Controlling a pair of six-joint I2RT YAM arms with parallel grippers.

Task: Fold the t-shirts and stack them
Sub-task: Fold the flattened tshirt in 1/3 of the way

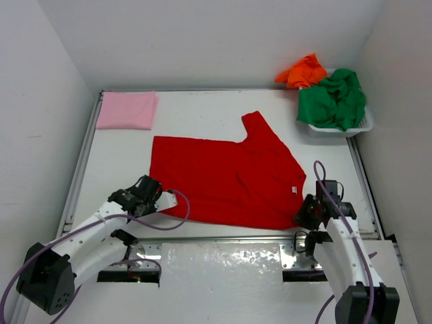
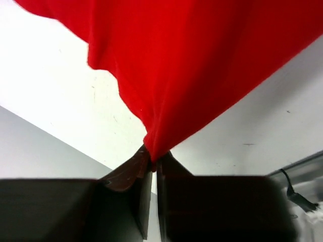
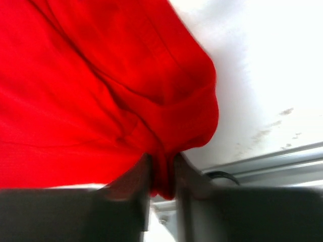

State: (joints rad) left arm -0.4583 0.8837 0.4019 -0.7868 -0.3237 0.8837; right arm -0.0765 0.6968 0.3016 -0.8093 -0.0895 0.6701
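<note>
The bright red t-shirt lies spread across the middle of the table. My left gripper is shut on its near left corner; the left wrist view shows the red t-shirt pinched between the closed jaws of that gripper. My right gripper is partly open at the near right corner, where a thick fold of the red t-shirt fills the gap of that gripper. A folded light pink t-shirt lies at the back left. The green t-shirt and the orange t-shirt sit bunched in the basket.
A white mesh basket stands at the back right corner. Metal rails run along the table's near edge and both sides. White walls close in the table on three sides.
</note>
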